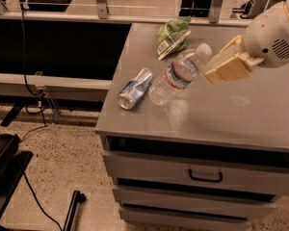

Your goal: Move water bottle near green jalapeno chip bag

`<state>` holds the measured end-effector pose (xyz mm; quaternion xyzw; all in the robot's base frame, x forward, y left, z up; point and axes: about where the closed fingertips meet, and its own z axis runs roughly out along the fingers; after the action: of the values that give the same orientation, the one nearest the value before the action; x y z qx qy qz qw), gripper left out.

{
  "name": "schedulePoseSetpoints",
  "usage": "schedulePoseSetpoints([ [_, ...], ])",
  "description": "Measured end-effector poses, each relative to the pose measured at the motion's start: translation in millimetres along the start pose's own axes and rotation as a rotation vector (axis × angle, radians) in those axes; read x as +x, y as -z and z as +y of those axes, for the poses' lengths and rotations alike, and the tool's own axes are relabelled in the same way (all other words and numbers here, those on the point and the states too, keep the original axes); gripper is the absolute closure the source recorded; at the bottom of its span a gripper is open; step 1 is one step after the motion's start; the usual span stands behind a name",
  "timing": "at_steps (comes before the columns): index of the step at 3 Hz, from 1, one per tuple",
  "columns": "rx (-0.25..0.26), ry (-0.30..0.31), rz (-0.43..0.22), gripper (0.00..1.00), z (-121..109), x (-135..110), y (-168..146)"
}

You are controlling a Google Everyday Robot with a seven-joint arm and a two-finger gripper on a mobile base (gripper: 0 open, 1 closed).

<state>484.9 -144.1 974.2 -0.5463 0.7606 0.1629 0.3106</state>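
The water bottle (176,76), tilted steeply on the cabinet top (241,119) with its cap just beside the gripper (214,72), which is closed, is apparently being moved toward the nearby green chip bag (172,36), so a steadying, upright placement is probably being called for next.

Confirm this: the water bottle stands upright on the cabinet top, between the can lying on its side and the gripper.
Not upright. In the camera view the water bottle slants far over, cap toward the gripper; it is on the cabinet top, between the can lying on its side and the gripper.
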Motion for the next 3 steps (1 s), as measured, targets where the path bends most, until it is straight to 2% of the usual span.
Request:
schedulePoseSetpoints([
  [1,-0.002,0.004,0.000,0.75,1.3,-2.1,-1.1],
  [3,-0.005,0.011,0.000,0.13,3.5,-5.6,-3.0],
])
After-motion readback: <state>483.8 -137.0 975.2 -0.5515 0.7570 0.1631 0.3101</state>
